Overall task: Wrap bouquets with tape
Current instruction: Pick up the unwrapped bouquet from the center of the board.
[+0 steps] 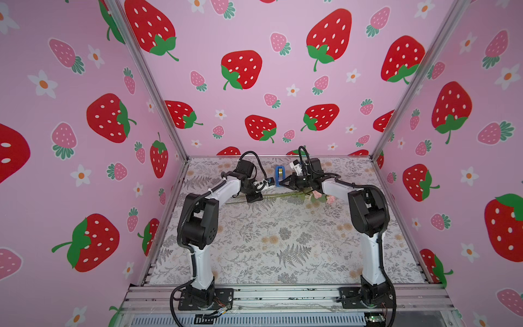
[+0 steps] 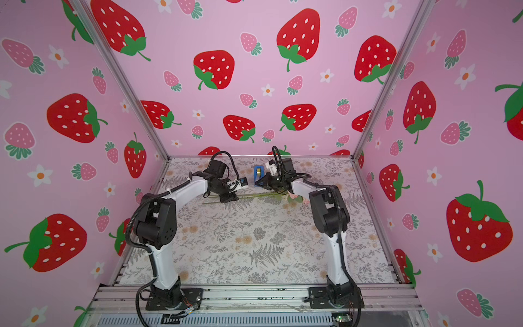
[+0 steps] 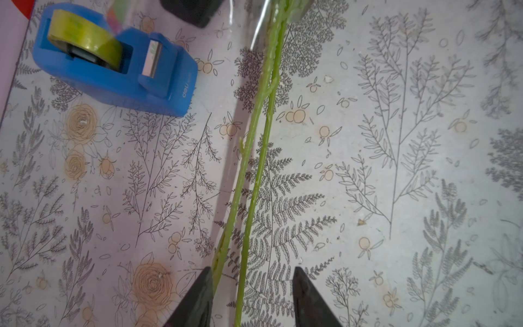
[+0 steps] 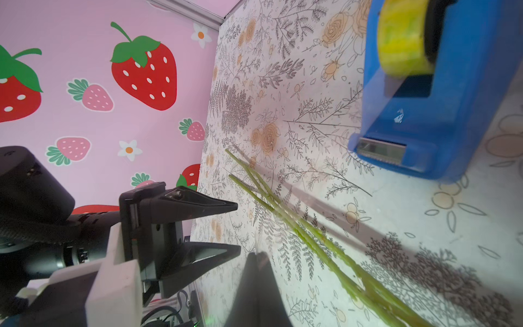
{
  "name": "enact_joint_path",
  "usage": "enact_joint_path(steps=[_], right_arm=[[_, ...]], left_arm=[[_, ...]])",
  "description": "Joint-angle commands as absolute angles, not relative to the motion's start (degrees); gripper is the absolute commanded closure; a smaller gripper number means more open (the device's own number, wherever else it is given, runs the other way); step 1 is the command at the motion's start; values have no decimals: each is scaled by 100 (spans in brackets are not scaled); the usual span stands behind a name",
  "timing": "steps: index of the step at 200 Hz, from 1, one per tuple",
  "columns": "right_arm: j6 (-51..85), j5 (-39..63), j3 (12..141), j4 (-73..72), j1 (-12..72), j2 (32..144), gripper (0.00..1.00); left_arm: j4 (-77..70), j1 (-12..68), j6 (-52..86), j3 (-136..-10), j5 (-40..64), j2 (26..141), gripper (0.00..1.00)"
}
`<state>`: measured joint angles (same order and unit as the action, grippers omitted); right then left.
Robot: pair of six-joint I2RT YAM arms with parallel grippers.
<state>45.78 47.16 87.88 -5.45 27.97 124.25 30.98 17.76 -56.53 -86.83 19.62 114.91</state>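
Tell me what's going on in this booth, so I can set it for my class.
Two robot arms are working over a bouquet lying on the patterned table. The left gripper is open, with its empty jaws above the bare green stems. The right gripper is shut, close to the blue tape dispenser, which stands on the far side of the stems. Whether it holds any tape cannot be told.
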Motion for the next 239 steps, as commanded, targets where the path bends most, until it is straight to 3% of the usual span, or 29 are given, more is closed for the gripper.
enact_joint_path(steps=[1, 53, 144, 239], right_arm=[[4438, 4790, 8749, -441, 2839, 12147, 100], [4243, 4764, 8965, -95, 2751, 12161, 100], [3821, 4869, 9182, 487, 2632, 12251, 100], [3621, 4931, 9270, 789, 2540, 12363, 100]], left_arm=[[3782, 1815, -5957, -9202, 2403, 11794, 53], [4734, 1929, -6091, -10032, 2595, 12375, 51], [3848, 2024, -5949, -10188, 1709, 12786, 49], [3715, 2006, -5708, -10595, 2076, 12832, 48]])
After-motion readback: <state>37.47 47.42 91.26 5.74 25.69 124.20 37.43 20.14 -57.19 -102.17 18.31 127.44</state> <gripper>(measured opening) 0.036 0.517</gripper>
